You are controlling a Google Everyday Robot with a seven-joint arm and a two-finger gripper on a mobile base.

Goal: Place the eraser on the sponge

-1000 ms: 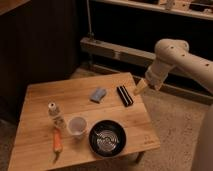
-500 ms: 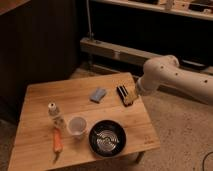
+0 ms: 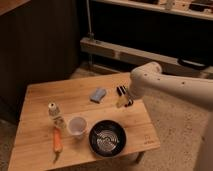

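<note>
While the end effector hangs at the eraser, sponge lying nearby

Blue-grey sponge flat near bench's far edge; black eraser beside it toward right edge, gripper at its near end.

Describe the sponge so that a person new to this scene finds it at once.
Look at the wooden table, in its far half, slightly right of centre. The sponge lies flat there, just left of the black eraser, at whose near end the pincer is. It is the only soft blue-grey pad; the eraser is a longer black block.
</note>
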